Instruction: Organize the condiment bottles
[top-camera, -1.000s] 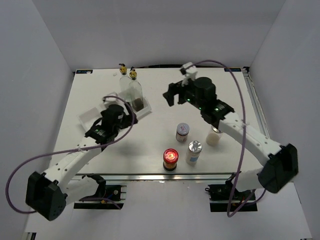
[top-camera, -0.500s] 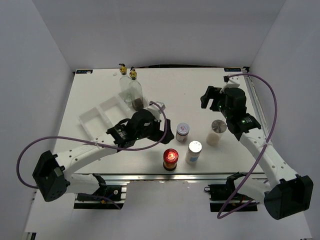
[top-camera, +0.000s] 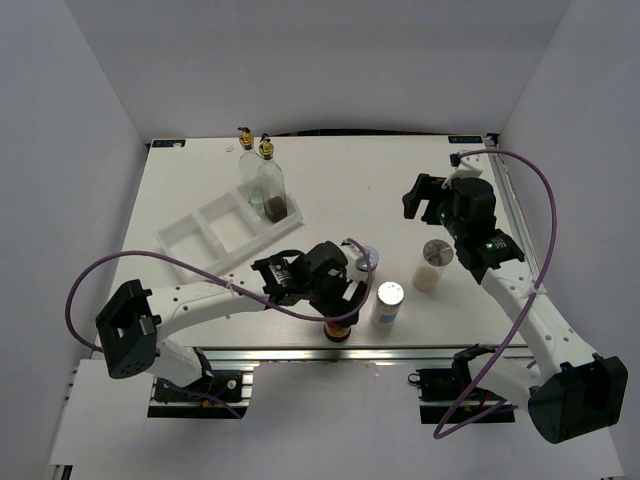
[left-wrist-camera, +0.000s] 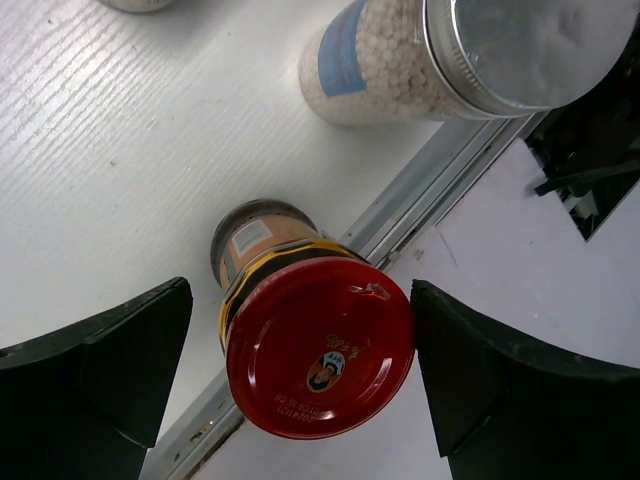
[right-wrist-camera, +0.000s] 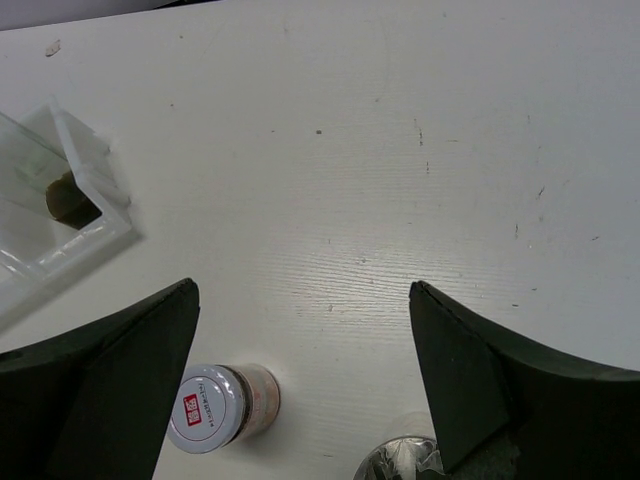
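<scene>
Left hand (left-wrist-camera: 298, 300) spread wide, straddling red-lidded jar (left-wrist-camera: 320, 352) at desk (left-wrist-camera: 100, 150) edge, not yet clamped: likely aligning to grasp. Right hand (right-wrist-camera: 302, 292) open, empty, held aside.

White tray (top-camera: 195, 238), apparently three compartments, left on white table (top-camera: 350, 180).

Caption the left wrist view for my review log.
Left gripper, jaws open, lined up on the red-lidded jar near the table edge, silver-capped shaker beyond.
</scene>
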